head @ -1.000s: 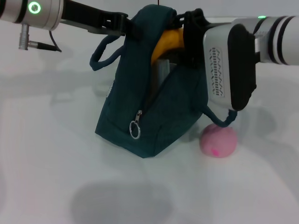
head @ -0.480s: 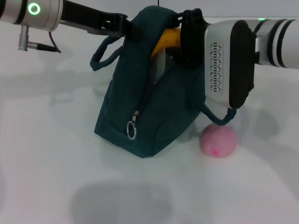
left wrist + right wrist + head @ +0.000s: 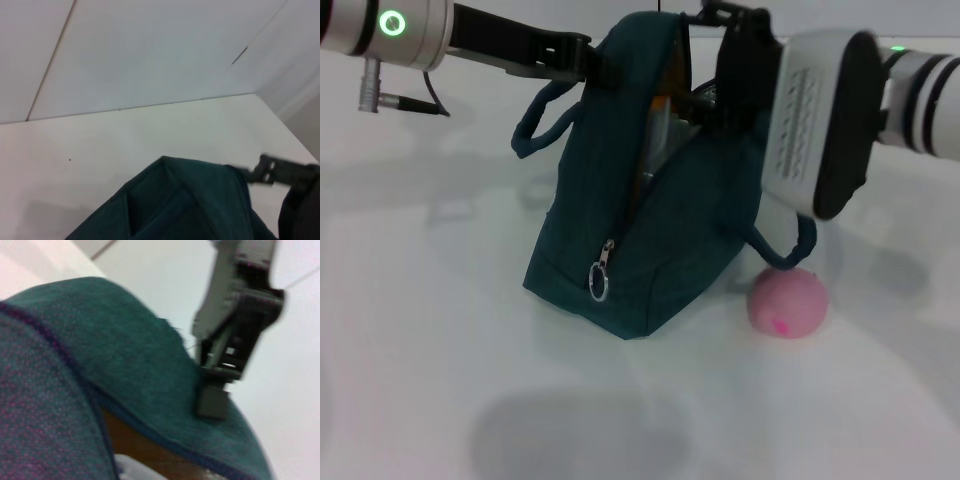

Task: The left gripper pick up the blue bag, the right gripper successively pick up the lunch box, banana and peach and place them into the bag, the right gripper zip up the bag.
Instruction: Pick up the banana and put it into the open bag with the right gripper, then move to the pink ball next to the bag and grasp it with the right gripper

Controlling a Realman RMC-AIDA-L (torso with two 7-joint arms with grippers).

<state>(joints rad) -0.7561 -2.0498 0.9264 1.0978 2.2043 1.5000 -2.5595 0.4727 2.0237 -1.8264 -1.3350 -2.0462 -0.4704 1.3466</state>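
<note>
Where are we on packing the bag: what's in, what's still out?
The left gripper holds the blue bag up by its top. A strip of the banana and something pale below it, probably the lunch box, show in the opening. The right gripper is at the opening. The peach is still on the table; the zipper is open.

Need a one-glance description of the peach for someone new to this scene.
Find the big teal bag standing mid-table, held at its top by the left pincer. The peach sits on the table at the bag's base, on the robot's right side. It is the only round, pale-pink thing, with a brighter pink spot.
</note>
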